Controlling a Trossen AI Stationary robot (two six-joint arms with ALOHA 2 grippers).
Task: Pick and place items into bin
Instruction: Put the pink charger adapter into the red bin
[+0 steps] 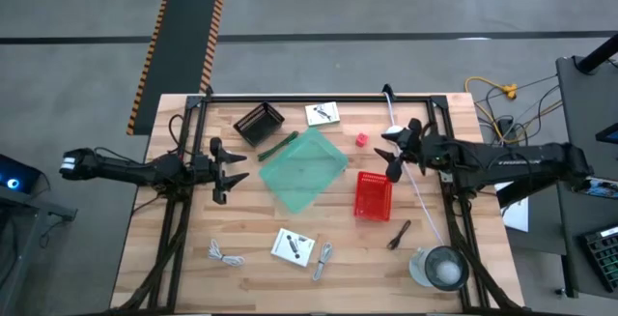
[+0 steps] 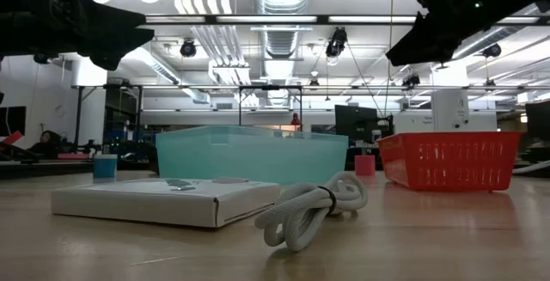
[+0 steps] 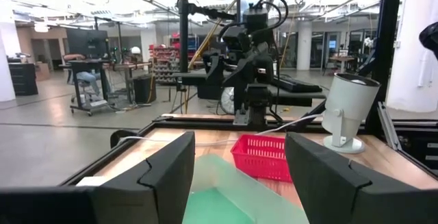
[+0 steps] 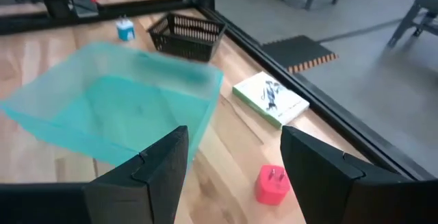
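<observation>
teal bin mid-table, items on wood around it

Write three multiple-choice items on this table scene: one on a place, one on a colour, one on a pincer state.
1. Where is the white coiled cable?
A. inside the teal bin
B. on the bare table near its front left corner
C. in the red basket

2. What colour is the small cube beside the bin?
A. red
B. blue
C. yellow

3. How is the left pincer?
A. shut on a packet
B. open, holding nothing
C. out of view

Key: 1 B, it lies on the wood; 2 A, the right wrist view shows it red; 3 B, its fingers stand apart around nothing.
</observation>
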